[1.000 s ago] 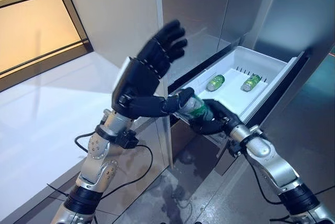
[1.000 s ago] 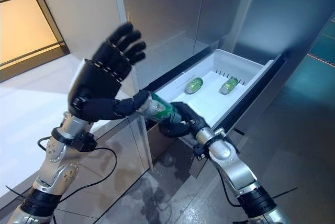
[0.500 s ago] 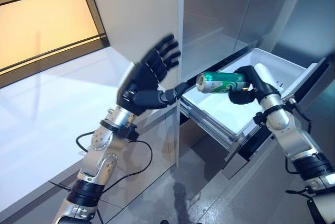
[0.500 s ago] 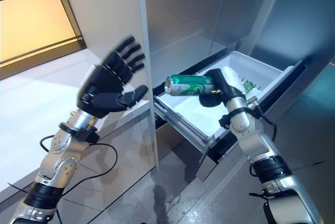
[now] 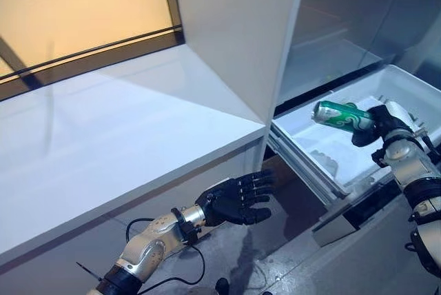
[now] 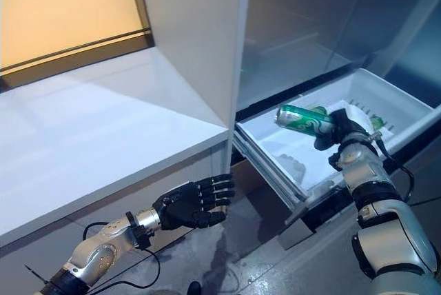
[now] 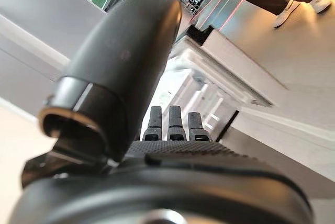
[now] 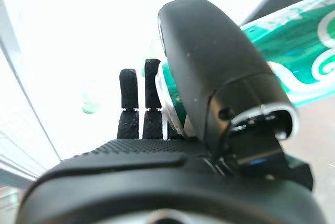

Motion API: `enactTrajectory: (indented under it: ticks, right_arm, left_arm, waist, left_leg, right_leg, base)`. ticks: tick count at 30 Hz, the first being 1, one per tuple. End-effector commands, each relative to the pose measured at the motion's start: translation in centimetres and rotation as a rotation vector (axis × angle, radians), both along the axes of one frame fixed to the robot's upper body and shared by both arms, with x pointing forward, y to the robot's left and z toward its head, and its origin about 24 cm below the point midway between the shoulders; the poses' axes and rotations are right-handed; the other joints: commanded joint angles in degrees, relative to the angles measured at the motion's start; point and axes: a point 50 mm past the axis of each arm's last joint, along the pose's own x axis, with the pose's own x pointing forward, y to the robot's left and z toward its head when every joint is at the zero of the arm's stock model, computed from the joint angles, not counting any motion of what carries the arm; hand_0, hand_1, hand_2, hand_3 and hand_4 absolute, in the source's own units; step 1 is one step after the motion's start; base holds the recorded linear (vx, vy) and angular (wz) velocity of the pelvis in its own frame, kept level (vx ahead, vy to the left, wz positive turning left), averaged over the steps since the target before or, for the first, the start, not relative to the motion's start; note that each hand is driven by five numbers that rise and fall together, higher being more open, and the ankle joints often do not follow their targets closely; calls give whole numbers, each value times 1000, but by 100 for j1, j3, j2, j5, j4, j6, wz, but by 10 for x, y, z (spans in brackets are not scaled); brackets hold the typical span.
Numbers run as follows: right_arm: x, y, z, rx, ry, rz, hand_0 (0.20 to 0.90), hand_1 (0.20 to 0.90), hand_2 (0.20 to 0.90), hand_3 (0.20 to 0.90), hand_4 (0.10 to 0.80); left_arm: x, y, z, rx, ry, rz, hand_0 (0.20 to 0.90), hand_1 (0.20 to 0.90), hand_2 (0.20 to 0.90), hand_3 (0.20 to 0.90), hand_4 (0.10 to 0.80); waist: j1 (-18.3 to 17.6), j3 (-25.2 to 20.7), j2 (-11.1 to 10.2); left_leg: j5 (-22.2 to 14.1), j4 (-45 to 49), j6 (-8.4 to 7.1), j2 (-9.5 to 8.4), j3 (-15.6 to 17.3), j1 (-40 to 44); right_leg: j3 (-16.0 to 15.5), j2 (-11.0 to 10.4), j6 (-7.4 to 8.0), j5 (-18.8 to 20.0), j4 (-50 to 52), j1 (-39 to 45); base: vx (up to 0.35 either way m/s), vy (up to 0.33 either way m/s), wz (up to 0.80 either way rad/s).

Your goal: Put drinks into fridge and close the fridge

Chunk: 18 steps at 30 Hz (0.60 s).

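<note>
A tall fridge [image 5: 324, 26] stands at the right with its white pull-out drawer [image 5: 331, 150] open toward the near right, and a long white counter [image 5: 117, 136] runs off to its left under a warm-lit window [image 5: 76, 19]. The right hand [image 5: 381, 124] is curled round a green drink can [image 5: 342, 116], holding it on its side above the drawer, where another green can [image 6: 375, 123] lies further back. The left hand [image 5: 234, 198] hangs low on the near left, below the counter's edge, its fingers loosely spread and holding nothing.
</note>
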Motion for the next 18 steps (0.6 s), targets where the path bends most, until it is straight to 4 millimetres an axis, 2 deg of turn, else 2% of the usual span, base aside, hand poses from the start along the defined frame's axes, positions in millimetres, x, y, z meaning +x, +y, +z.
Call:
enactTrajectory:
  ticks: [1,6,11,14,18]
  right_arm:
    - [12,-9,129,-126,-361,-16,300,300,300,200,100]
    - [7,-22,113,-70,-277,-88,300,300,300,200,100]
    - [4,-29,95,-39,-174,-128,300,300,300,200,100]
    - [0,-34,86,-26,-81,-154,300,300,300,200,100]
    - [-3,-37,78,-32,0,-161,300,300,300,200,100]
  left_arm:
    - [-20,-25,14,-158,-3,-205,900,900,900,900,800]
    - [-31,-24,-6,-95,111,-222,900,900,900,900,800]
    - [-28,-8,-38,50,186,-72,900,900,900,900,800]
    - [-31,14,-69,199,208,42,900,900,900,900,800]
    - [-41,45,-98,368,247,171,900,900,900,900,800]
  waist:
    - [156,-511,-219]
    - [145,-277,-90]
    - [131,-20,-30]
    - [142,123,-29]
    - [173,313,-35]
  left_leg:
    - [-438,253,-158,-58,77,-105]
    - [-414,399,-138,-56,79,-347]
    - [-407,526,-113,-62,97,-554]
    - [-409,608,-109,-59,105,-640]
    - [-415,708,-107,-61,83,-778]
  right_leg:
    - [38,45,52,-345,583,-314]
    - [49,9,36,-339,731,-553]
    - [118,18,5,-343,876,-776]
    - [147,34,-19,-348,959,-859]
    - [177,60,-61,-376,1063,-988]
  base:
    - [18,-1,27]
    - [-14,-4,16]
    - [-21,-17,5]
    - [24,-33,1]
    - [15,-35,4]
